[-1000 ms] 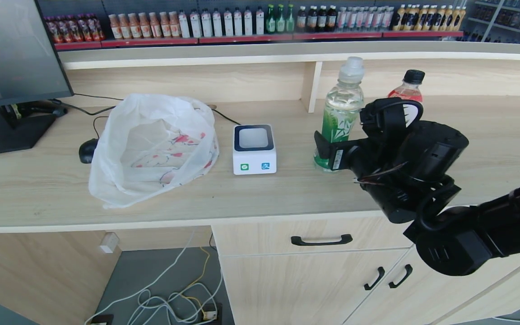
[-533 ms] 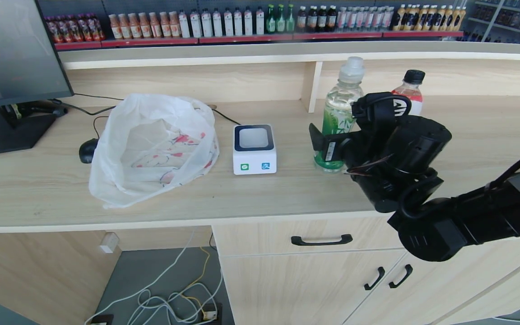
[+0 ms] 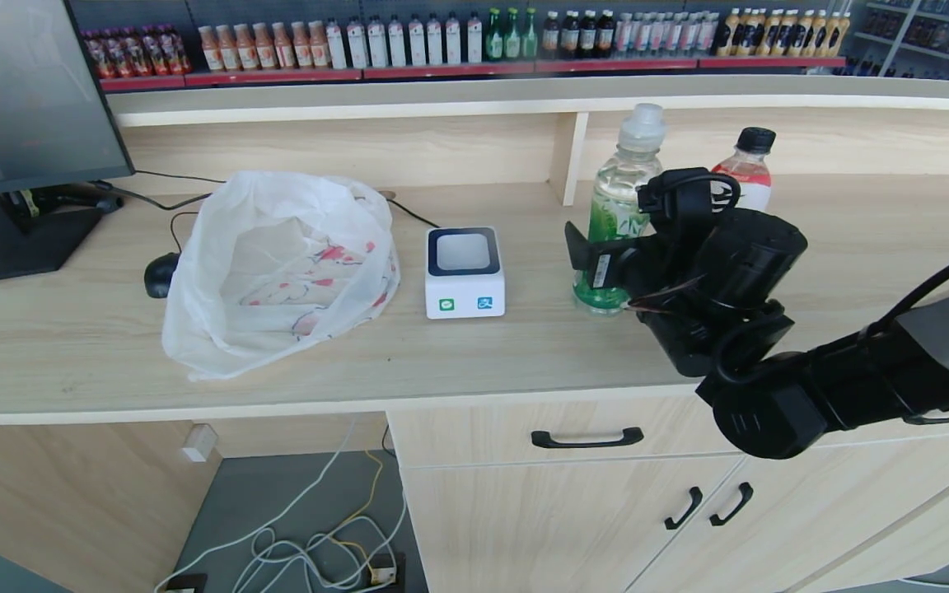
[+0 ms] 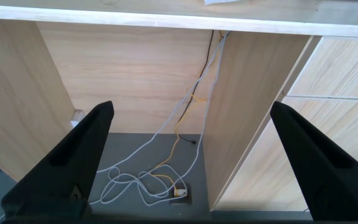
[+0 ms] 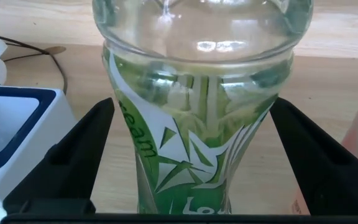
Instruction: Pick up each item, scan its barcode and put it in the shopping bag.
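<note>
Right arm: is angling in from the robot's right across the front edge of the bench (image 3: 71,329), wrist turned level, with the right end effector (image 3: 604,265) pointing at the lower body of the green-labelled bottle (image 3: 624,198). Its fingers (image 5: 61,168) are standing wide apart, one on each side of the bottle with a gap showing on both sides, gripping nothing. The bottle is standing upright on the bench, just beside the red-labelled bottle (image 3: 745,169) and near the white scanner (image 3: 464,272). The shopping bag (image 3: 277,263) is lying open beyond the scanner, on the robot's left. Left end effector (image 4: 185,162): is hanging below the bench edge, fingers spread wide and empty, over cables (image 4: 160,180) on the floor. Change against a second ago: the right end effector is sitting closer in around the bottle, while both bottles, the scanner and the bag are staying put.
</note>
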